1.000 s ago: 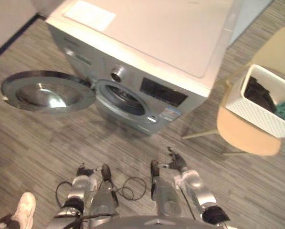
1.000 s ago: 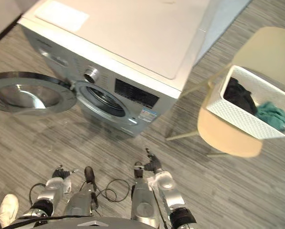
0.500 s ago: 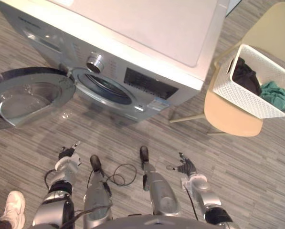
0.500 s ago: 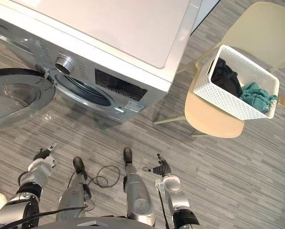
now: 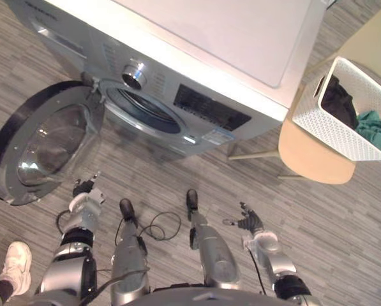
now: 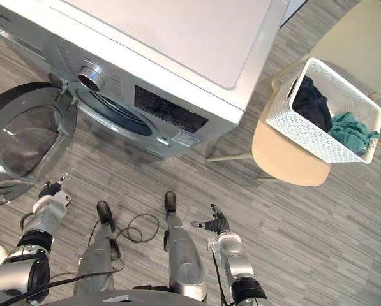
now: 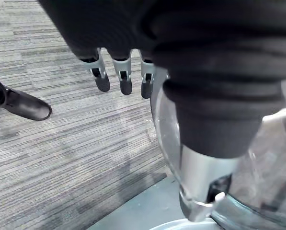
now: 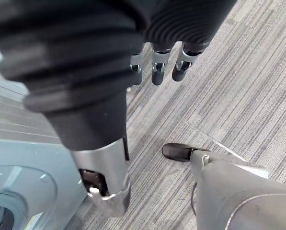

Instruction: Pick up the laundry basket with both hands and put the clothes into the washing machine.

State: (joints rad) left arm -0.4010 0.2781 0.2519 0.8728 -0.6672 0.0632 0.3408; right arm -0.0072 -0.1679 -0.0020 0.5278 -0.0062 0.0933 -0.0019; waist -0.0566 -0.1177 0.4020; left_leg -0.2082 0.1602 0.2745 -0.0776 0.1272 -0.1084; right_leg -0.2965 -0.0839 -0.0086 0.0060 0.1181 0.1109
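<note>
My left hand (image 5: 83,192) and right hand (image 5: 249,224) hang low, fingers relaxed, empty | basket (image 5: 323,126) of clothes (image 5: 373,127) sits on chair (image 5: 314,164), right of washer (image 5: 209,38) | door (image 5: 43,141) open

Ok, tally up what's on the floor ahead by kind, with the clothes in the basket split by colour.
Washing machine: 1
Chair: 1
Laundry basket: 1
Black garment: 1
Teal garment: 1
Total: 5
</note>
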